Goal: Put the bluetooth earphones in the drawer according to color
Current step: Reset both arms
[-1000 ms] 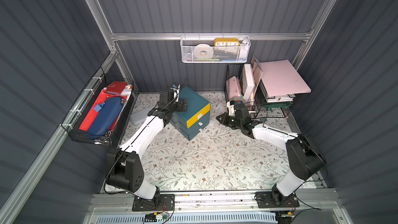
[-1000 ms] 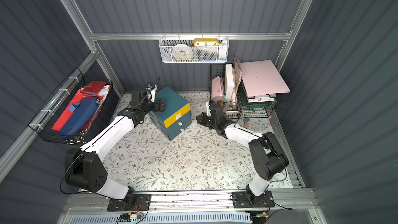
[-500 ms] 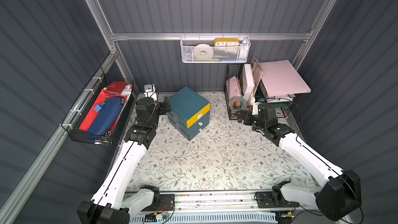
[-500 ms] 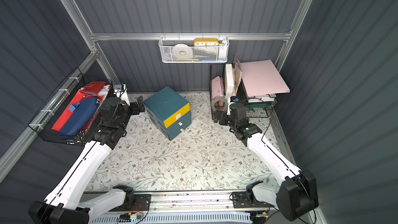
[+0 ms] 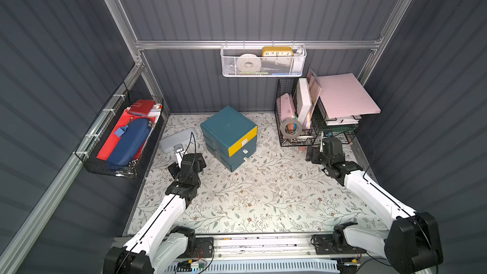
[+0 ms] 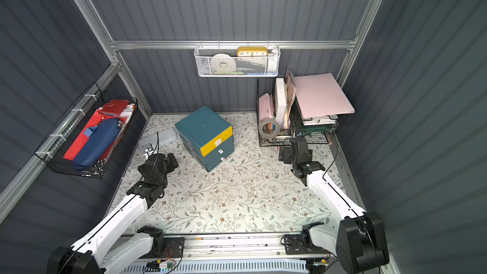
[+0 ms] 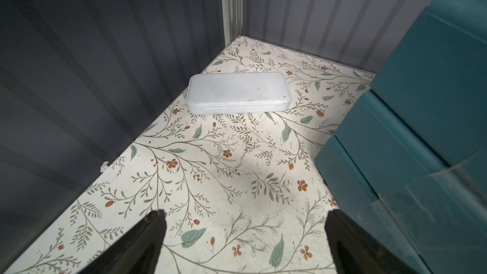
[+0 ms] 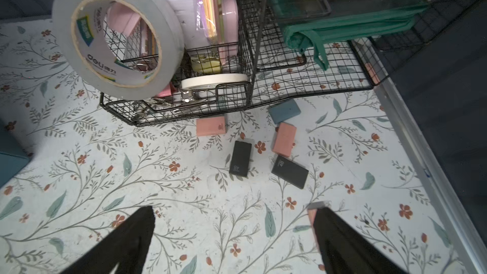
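Note:
The drawer point(image 5: 228, 127) point(image 6: 203, 127) is a teal cabinet with a yellow top front and two teal fronts, standing at the back middle of the floral table. Its side shows in the left wrist view point(image 7: 421, 101). No bluetooth earphones show in any view. My left gripper point(image 5: 187, 163) point(image 7: 243, 217) hovers open and empty over the table, left of the cabinet. My right gripper point(image 5: 320, 154) point(image 8: 233, 210) is open and empty in front of the wire rack point(image 5: 297, 138).
A pale grey-blue oblong case point(image 5: 178, 138) point(image 7: 238, 93) lies in the back left corner. Small pink point(image 8: 210, 126) and black point(image 8: 240, 158) flat chips lie before the rack, one pink chip beside a right finger. A tape roll point(image 8: 116, 35) hangs on the rack. Baskets hang on the walls.
Both arms have stretched out and drawn their grippers back from the cabinet and the rack's left side. The right gripper moved right, in front of the rack, and has opened.

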